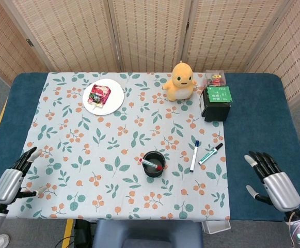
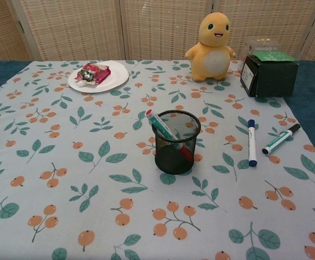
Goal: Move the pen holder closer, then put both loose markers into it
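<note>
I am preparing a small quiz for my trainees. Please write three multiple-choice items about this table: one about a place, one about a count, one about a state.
1. Where does the pen holder stand?
A. on the white plate
B. on the flowered tablecloth, left of the two loose markers
C. on the black box

2. How many markers lie loose on the cloth?
A. none
B. two
C. four

3. What is the left hand doing?
A. holding nothing, fingers apart
B. gripping the holder
C. pinching a marker

Answers:
1 B, the holder is on the tablecloth.
2 B, a blue-capped marker and a green marker lie there.
3 A, it sits at the table's near left edge, away from everything.
</note>
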Tool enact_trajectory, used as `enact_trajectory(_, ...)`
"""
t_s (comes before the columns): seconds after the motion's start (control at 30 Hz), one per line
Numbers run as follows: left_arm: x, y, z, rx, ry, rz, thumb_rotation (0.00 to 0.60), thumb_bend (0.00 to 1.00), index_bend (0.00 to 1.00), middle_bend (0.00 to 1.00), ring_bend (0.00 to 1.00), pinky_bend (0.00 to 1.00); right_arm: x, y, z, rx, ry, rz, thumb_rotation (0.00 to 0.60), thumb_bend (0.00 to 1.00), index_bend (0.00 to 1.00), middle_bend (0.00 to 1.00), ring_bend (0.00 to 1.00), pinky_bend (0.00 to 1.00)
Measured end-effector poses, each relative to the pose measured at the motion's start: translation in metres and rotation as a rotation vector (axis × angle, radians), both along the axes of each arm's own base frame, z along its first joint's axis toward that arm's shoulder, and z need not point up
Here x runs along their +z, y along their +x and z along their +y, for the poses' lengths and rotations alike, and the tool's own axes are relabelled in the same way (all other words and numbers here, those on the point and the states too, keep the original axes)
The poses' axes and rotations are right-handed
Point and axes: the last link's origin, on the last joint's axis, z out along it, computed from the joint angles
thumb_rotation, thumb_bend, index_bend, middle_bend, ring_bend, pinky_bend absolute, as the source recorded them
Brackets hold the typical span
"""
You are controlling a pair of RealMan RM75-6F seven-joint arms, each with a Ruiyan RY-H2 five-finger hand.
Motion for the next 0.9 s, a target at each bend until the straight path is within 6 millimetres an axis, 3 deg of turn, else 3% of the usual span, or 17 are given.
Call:
enact_trajectory(0.23,0.014,-0.003,0.0,0.025,0.094,-0.013,0.6,0.05,0.0,0.0,0.0,0.2,-0.002,0.018,-0.043,0.097,0.13,0.148,0.6,0.28,0.17,0.0,0.0,0.0)
enact_trajectory(0.47,0.014,-0.005,0.005,0.047,0.114,-0.018,0.6,0.05,0.0,0.0,0.0,0.2,-0.001,0.046,-0.085,0.242,0.215,0.298,0.6,0.26,0.25,0.0,0.0,0.0)
enact_trajectory(0.67,0.013,-0.007,0.007,0.063,0.13,-0.013,0.6,0.05,0.0,0.0,0.0,0.2,-0.014,0.055,-0.108,0.319,0.249,0.362,0.6,0.26,0.29,0.0,0.0,0.0)
enact_trajectory(0.9,0.014,-0.008,0.009,0.068,0.135,-0.02,0.6,0.05,0.0,0.0,0.0,0.2,-0.037,0.054,-0.121,0.363,0.254,0.311,0.6,0.28,0.38,0.0,0.0,0.0)
